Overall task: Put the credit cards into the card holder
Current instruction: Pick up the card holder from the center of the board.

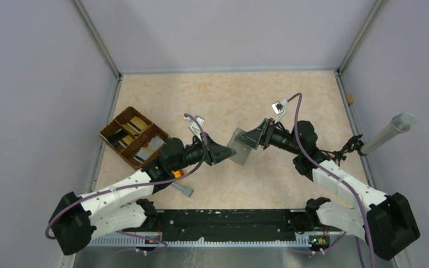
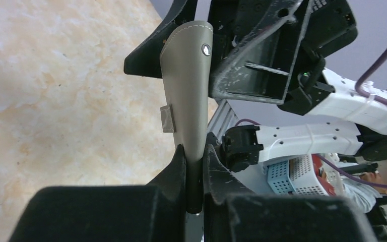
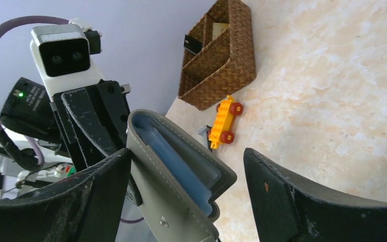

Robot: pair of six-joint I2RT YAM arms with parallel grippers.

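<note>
The card holder (image 1: pixel 240 148), a flat grey wallet, hangs above the middle of the table. My left gripper (image 1: pixel 223 152) is shut on its near edge; in the left wrist view the holder (image 2: pixel 186 91) rises edge-on from between my left gripper (image 2: pixel 195 148). My right gripper (image 1: pixel 251 138) is open and straddles the far edge. In the right wrist view the holder (image 3: pixel 181 171) is slightly parted, showing blue-grey pockets, between the wide jaws of my right gripper (image 3: pixel 185 154). The credit cards (image 1: pixel 137 124), gold, grey and dark, lie in the woven tray (image 1: pixel 111 131).
The brown woven tray (image 3: pixel 221 65) stands at the left side of the table. An orange toy brick block on wheels (image 3: pixel 224 121) and a small grey piece (image 1: pixel 185 190) lie beside my left arm. A silver cylinder (image 1: pixel 388 133) leans at the right edge.
</note>
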